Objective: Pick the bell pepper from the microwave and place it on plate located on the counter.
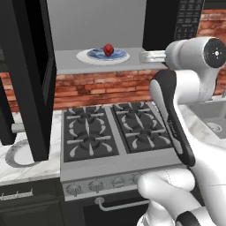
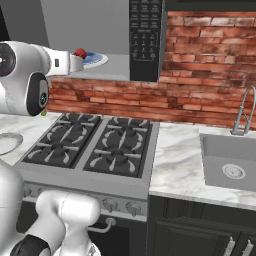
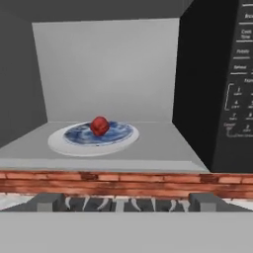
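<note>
The red bell pepper (image 3: 99,125) sits on a white plate with a blue patterned centre (image 3: 94,139) inside the open microwave (image 3: 106,69), on its light grey floor. My gripper (image 3: 126,202) is open and empty. It hangs in front of the cavity mouth, above the stove, and points at the pepper from a short way off. In the left base view the gripper (image 1: 145,56) is right of the bell pepper (image 1: 108,49). The plain plate (image 1: 15,155) lies on the marble counter (image 1: 26,170) at lower left, half hidden behind the microwave door (image 1: 26,75).
The black keypad panel (image 2: 145,35) stands right of the cavity. A grey stove top with black grates (image 1: 112,130) lies under the arm. A sink (image 2: 232,162) with a faucet (image 2: 242,112) is set in the counter at right, below a brick wall (image 2: 210,65).
</note>
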Available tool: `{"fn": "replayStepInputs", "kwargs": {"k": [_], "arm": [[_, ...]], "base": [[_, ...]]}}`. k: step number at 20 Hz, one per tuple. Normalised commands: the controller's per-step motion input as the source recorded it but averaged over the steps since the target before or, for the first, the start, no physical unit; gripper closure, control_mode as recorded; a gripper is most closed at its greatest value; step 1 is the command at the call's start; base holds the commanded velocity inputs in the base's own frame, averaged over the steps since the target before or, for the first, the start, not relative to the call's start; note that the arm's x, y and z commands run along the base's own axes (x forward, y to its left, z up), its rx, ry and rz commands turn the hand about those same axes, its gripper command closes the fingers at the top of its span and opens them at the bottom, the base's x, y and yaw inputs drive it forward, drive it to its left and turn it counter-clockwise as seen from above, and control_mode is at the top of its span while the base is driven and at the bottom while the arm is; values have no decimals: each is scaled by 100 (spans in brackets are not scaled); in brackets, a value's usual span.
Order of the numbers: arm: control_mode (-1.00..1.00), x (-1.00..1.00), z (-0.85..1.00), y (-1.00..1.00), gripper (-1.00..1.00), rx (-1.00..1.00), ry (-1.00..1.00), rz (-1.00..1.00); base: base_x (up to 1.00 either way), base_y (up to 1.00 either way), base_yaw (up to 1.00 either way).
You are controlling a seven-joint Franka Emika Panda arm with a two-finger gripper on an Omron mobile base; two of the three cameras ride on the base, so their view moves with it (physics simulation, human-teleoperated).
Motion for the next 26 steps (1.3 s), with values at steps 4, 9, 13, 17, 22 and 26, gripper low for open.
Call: {"fn": "replayStepInputs", "kwargs": {"k": [4, 9, 13, 17, 22, 26], "arm": [[-100, 13, 24, 27, -100, 5, 9, 0], [-100, 23, 0, 33, -100, 4, 19, 0], [-100, 44, 0, 24, -100, 4, 21, 0], [-100, 36, 0, 16, -100, 1, 22, 0], [-100, 40, -6, 14, -100, 0, 15, 0], [-100, 30, -36, 12, -100, 0, 3, 0]], "base": [[0, 0, 0], [0, 0, 0], [0, 0, 0], [0, 0, 0], [0, 0, 0], [0, 0, 0]]}}
